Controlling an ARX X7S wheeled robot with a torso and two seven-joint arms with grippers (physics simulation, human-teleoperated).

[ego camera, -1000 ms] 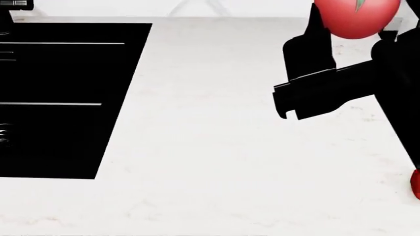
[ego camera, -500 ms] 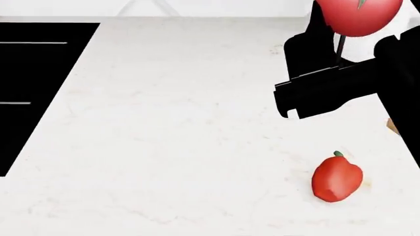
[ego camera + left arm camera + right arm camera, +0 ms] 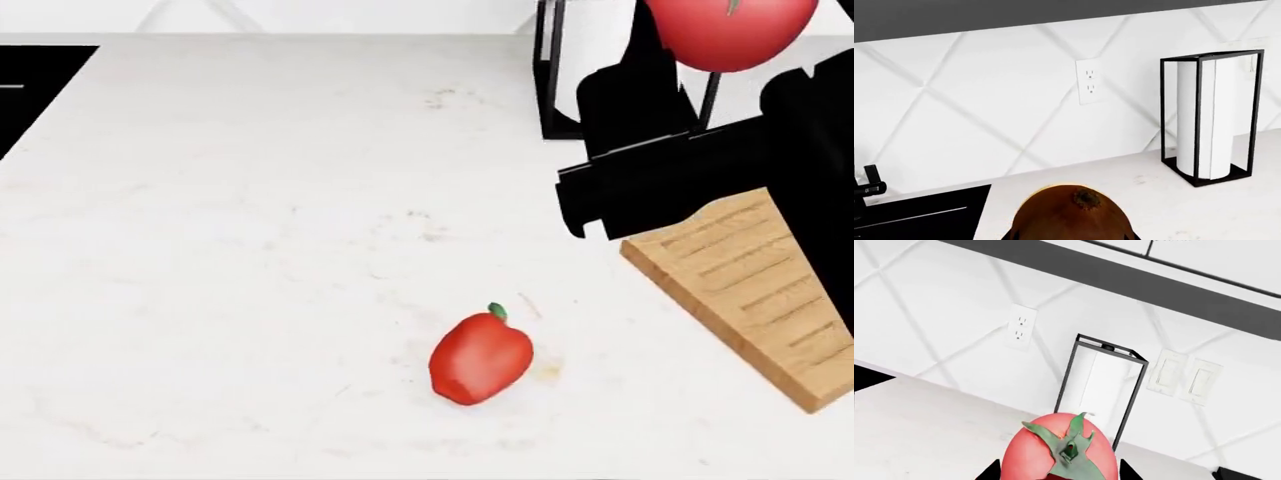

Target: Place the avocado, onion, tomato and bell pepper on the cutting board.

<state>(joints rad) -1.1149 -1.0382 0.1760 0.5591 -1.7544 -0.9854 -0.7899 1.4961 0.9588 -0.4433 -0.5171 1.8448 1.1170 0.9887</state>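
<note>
Gripping the tomato (image 3: 729, 32), the right hand (image 3: 721, 60) hangs above the cutting board (image 3: 761, 290); the left hand (image 3: 1071, 235) clasps the onion (image 3: 1071, 215) — bell pepper (image 3: 482, 359) lies on the worktop (image 3: 240, 250).

A white marble counter (image 3: 267, 200) meets a diamond-tiled white wall (image 3: 987, 100) with an outlet (image 3: 1089, 81).
</note>
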